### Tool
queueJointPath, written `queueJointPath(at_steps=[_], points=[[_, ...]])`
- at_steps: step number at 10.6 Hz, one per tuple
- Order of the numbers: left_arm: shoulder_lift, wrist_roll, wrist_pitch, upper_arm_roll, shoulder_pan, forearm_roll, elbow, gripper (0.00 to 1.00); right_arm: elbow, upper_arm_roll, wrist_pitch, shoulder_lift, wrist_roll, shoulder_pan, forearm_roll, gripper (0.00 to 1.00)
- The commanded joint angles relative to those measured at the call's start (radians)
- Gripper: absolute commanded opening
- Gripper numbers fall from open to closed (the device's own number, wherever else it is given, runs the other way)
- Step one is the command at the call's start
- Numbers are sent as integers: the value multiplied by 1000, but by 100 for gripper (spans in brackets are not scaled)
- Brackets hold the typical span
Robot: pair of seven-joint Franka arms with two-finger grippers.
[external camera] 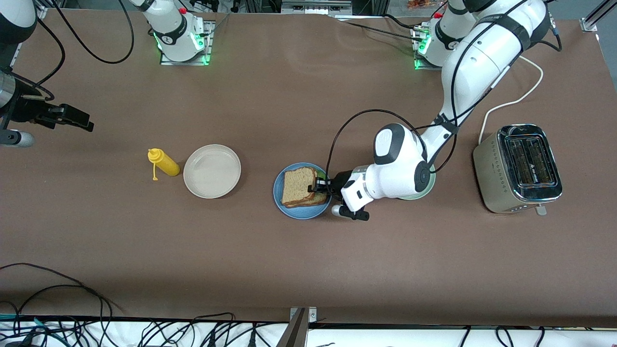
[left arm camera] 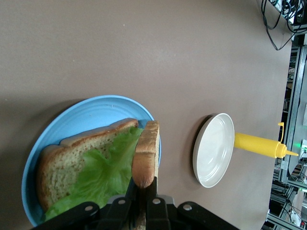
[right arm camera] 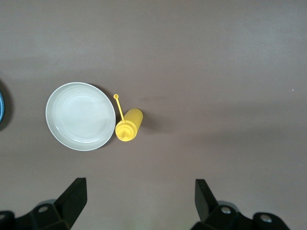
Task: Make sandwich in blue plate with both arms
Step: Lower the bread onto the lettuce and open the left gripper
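The blue plate lies mid-table and holds a brown bread slice with a ruffled green lettuce leaf on it. My left gripper is low at the plate's rim, on the side toward the left arm's end. It is shut on the crust edge of a second bread slice, which tilts over the lettuce. In the front view that top slice covers most of the sandwich. My right gripper hangs open and empty above the right arm's end of the table, its fingertips wide apart.
A beige plate and a yellow squeeze bottle sit beside each other toward the right arm's end. A pale green plate lies mostly hidden under the left arm. A silver toaster stands at the left arm's end.
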Motion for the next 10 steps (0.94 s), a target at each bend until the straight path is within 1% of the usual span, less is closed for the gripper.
queueJointPath(at_steps=[1, 2, 3, 4, 6, 8, 10], points=[[38, 24, -4, -5, 5, -24, 44, 0, 35, 19, 5, 14, 57, 21, -30, 100], [38, 38, -8, -5, 11, -22, 34, 0, 35, 16, 1, 14, 59, 20, -30, 100], [35, 41, -14, -4, 13, -22, 30, 11, 36, 17, 1, 14, 59, 19, -30, 100], [35, 41, -14, 1, 14, -22, 30, 30, 36, 17, -1, 14, 59, 19, -28, 100], [24, 41, -45, 18, 14, -22, 17, 49, 35, 17, -1, 14, 59, 19, -28, 100], [6, 36, -115, 22, 19, -22, 16, 49, 38, 10, -1, 14, 48, 18, -27, 100], [-39, 24, -195, 44, 25, -25, 14, 49, 38, 11, -1, 8, 47, 18, -28, 100]])
